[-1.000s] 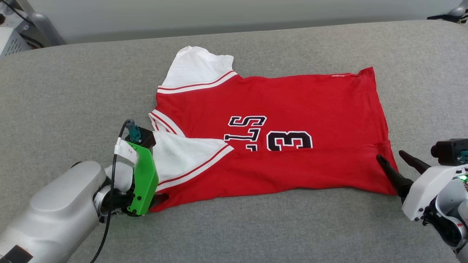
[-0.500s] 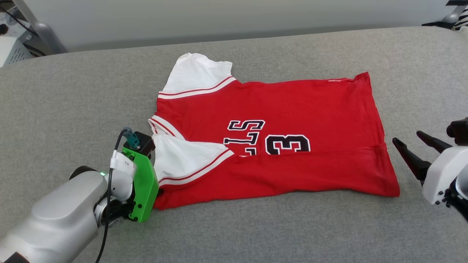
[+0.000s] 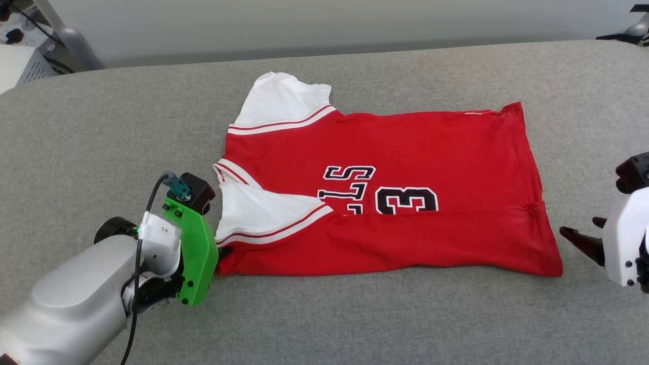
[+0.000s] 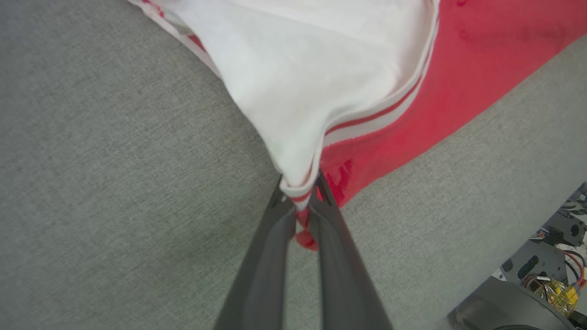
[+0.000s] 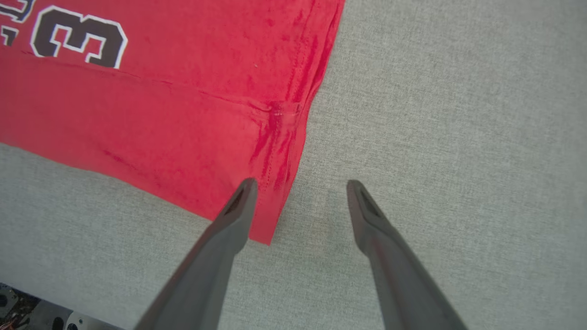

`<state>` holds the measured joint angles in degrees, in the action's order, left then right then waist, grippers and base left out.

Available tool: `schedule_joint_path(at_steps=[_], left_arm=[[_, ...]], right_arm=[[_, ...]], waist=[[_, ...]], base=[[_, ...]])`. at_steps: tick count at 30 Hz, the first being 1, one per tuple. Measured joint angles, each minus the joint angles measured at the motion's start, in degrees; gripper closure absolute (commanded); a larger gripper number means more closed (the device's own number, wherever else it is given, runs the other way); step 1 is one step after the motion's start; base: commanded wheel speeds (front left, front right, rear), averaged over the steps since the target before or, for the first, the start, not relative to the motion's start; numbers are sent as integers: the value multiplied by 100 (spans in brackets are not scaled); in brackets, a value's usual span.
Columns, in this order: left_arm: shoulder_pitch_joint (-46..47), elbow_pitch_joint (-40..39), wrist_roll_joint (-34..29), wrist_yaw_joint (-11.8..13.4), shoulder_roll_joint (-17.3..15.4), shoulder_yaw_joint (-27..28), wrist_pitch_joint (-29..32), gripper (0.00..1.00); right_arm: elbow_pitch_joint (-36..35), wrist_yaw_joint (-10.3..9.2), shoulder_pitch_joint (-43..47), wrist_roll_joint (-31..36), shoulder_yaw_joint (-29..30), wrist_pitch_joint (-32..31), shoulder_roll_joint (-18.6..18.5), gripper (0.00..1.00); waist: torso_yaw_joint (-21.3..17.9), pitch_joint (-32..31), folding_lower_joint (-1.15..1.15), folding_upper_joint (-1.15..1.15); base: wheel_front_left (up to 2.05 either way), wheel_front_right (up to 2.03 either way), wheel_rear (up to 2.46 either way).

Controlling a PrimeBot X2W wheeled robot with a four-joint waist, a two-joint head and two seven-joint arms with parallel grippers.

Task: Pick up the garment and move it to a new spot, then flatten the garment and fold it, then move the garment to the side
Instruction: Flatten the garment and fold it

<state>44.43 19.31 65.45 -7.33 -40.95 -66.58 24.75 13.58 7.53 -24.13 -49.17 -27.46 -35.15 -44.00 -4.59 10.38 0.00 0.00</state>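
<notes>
The garment (image 3: 405, 203), a red jersey with white sleeves and black lettering, lies folded lengthwise on the grey surface. My left gripper (image 3: 223, 251) is at its near left corner. In the left wrist view the fingers (image 4: 275, 238) are shut on the garment (image 4: 321, 68), pinching the white sleeve's edge and the red cloth under it. My right gripper (image 3: 580, 226) stands open just right of the near right hem corner. In the right wrist view the right gripper (image 5: 301, 183) is open, one finger over the garment (image 5: 160, 91) at the corner, the other over bare surface.
The grey padded surface (image 3: 101, 126) stretches wide on all sides of the jersey. Pale equipment and cables (image 3: 20, 56) stand past its far left edge, with a wall behind. Part of the robot's base (image 4: 527, 293) shows in the left wrist view.
My right gripper has drawn back to the right, off the hem corner, still open. The left gripper stays at the near left corner. The camera has shifted slightly.
</notes>
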Motion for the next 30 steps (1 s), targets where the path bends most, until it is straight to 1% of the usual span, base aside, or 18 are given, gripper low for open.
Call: schedule_joint_path(at_steps=[4, 10, 15, 16, 17, 18, 25, 30], left_arm=[[52, -12, -21, 0, 1, 4, -19, 100], [61, 40, -45, 0, 20, 7, -110, 100], [53, 134, -42, 0, 65, 1, -205, 100], [32, 186, -25, 0, 82, -1, -249, 100], [16, 220, 5, 0, 87, -1, -277, 100], [-14, 255, 27, 0, 91, 1, -311, 100], [-314, 409, 169, -1, 88, 0, -533, 100], [-485, 305, 221, -1, -54, -13, -613, 100]], right_arm=[[353, 0, -126, 74, -47, -86, 307, 0], [1114, 0, -317, 255, -247, -40, 691, 0], [1424, -8, -338, 221, -465, 40, 749, 0], [1467, -8, -347, 193, -516, 166, 751, 64], [1486, -7, -351, 192, -566, 265, 746, 93], [1496, -8, -354, 191, -630, 367, 737, 100], [1415, 0, -341, 15, -831, 996, 695, 100], [1060, 0, -162, -197, -851, 1282, 464, 100]], waist=[[55, 144, 0, 0], [140, 371, 0, 0], [197, 467, 0, 0], [188, 464, 0, 0], [180, 449, 0, 0], [169, 426, 0, 0], [129, 147, 0, 0], [141, -139, 0, 0]], base=[[0, 0, 0], [0, 0, 0], [0, 0, 0], [0, 0, 0], [0, 0, 0], [0, 0, 0], [0, 0, 0], [0, 0, 0]])
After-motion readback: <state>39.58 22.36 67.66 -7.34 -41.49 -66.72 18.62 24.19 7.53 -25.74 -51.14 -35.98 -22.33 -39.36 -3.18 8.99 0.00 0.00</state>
